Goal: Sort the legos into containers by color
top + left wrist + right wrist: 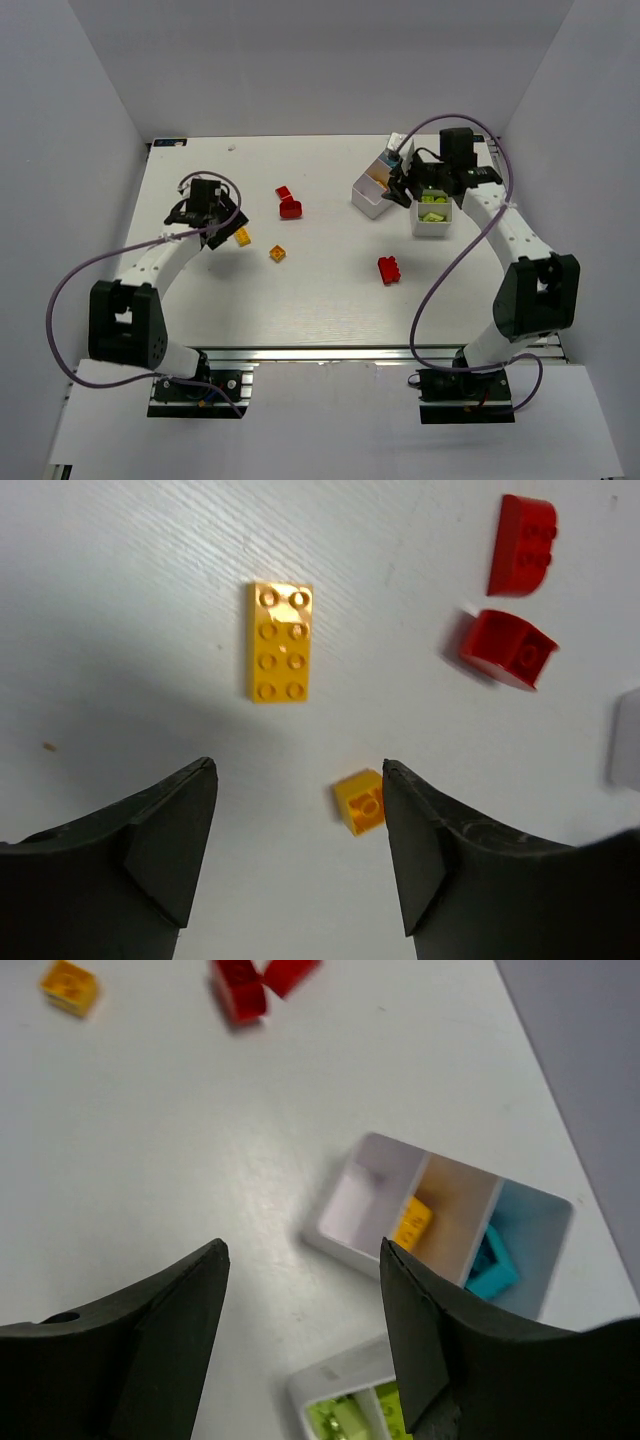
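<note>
White tabletop fills the middle of the overhead view, pretty sparse at this point.

Left tool hangs at mid-left. It's spread wide and has nothing in it. Right tool is up in the upper right over the trays, also spread wide and empty.

The three-bay tray sits at an angle in the upper right. Its left bay is bare, a yellow brick is in the middle bay and a cyan brick is in the right one. The second tray is just beside it, toward the right edge, with lime bricks in it.

Loose stuff on the tabletop:
- The yellow plate lies flat, studs up, upper middle of the left wrist view, ahead of the fingertips.
- Two red bricks are close together at that view's upper right, and they show up at upper center from overhead.
- A lone red brick is right of center in the overhead view, well apart from everything else.
- The small yellow cube sits on the tabletop below the left tool, closer to the right-hand finger. It's not touching.
</note>
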`<act>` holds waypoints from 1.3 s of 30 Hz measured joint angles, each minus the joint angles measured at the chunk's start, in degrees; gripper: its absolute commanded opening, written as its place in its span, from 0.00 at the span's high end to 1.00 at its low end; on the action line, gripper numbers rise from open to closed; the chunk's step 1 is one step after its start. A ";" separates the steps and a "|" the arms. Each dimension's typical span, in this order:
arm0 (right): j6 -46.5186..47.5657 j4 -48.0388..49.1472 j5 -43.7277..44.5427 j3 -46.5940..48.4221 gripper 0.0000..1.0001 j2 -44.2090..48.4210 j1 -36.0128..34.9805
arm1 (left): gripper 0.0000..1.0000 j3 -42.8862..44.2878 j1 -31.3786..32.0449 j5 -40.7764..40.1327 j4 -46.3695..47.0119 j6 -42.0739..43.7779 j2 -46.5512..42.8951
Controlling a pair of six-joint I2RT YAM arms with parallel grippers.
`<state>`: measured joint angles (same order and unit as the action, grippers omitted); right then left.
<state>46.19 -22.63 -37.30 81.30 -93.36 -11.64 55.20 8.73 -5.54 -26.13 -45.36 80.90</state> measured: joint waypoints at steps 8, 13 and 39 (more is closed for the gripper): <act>-0.52 -0.57 -9.57 -7.23 0.32 3.41 -0.44 | 0.22 12.90 -0.09 -4.50 -3.48 10.67 18.60; -1.88 -0.42 -10.54 -7.39 0.32 3.76 -0.42 | 0.23 16.96 -0.09 -5.25 -4.57 13.73 25.53; -36.02 10.23 -7.98 -11.87 0.29 3.19 -14.53 | 0.86 9.11 -0.09 5.11 1.09 3.50 13.70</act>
<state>10.17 -12.40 -45.28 69.43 -90.17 -26.17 64.31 8.64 -0.43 -25.04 -41.87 94.61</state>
